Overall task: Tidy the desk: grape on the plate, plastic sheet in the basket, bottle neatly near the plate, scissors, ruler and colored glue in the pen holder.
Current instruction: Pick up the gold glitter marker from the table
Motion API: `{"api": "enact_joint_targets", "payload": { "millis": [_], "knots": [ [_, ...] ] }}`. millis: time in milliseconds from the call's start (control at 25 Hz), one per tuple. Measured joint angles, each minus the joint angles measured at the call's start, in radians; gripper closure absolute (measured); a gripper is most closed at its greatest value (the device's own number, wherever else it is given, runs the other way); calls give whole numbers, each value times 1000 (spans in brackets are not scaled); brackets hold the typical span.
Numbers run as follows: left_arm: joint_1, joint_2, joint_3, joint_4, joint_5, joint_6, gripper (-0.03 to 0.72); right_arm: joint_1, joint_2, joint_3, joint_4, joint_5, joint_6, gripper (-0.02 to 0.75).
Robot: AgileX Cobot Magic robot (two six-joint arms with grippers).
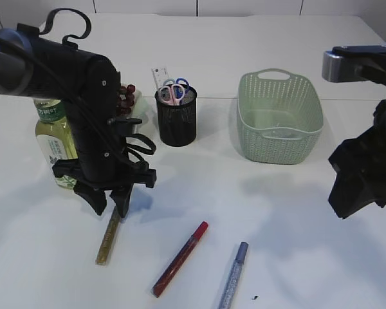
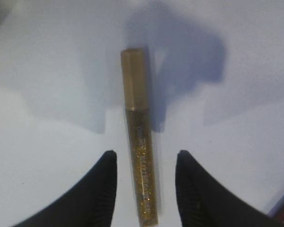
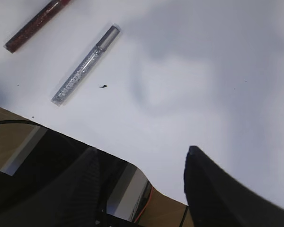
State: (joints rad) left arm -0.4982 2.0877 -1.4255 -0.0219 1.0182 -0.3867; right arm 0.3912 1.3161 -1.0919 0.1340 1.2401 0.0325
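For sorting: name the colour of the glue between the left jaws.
Gold glitter glue, clearest in left wrist view.

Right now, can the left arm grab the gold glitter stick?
Probably yes. The left gripper hangs right over the gold glue stick, its open fingers on either side, not yet touching. Nothing lies between them.

Three colored glue pens are counted on the bench in front of the pen holder [image 1: 176,116]: one gold [image 1: 107,237], one red [image 1: 179,259] and one silver [image 1: 233,275]. One pair of scissors [image 1: 175,89] and one ruler [image 1: 159,76] are seen standing in the holder. One basket [image 1: 280,117] is counted to its right, and one bottle [image 1: 53,138] and one bunch of grapes [image 1: 125,98] to its left.
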Motion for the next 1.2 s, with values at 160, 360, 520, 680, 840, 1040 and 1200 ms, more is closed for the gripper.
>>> {"api": "enact_joint_targets", "payload": {
  "millis": [160, 360, 520, 680, 840, 1040, 1200],
  "knots": [
    [0, 16, 0, -9, -2, 2, 391, 0, 0, 0, 0, 0, 0, 289],
    [0, 36, -1, -13, -2, 2, 391, 0, 0, 0, 0, 0, 0, 289],
    [0, 52, -1, -17, 0, 2, 391, 0, 0, 0, 0, 0, -1, 289],
    [0, 56, -1, -19, 0, 2, 391, 0, 0, 0, 0, 0, -2, 289],
    [0, 59, -1, -19, -2, 2, 391, 0, 0, 0, 0, 0, -6, 289],
    [0, 60, -1, -19, -8, 2, 391, 0, 0, 0, 0, 0, -8, 289],
    [0, 60, -1, -21, -12, 4, 399, 0, 0, 0, 0, 0, -8, 289]
  ]
}}
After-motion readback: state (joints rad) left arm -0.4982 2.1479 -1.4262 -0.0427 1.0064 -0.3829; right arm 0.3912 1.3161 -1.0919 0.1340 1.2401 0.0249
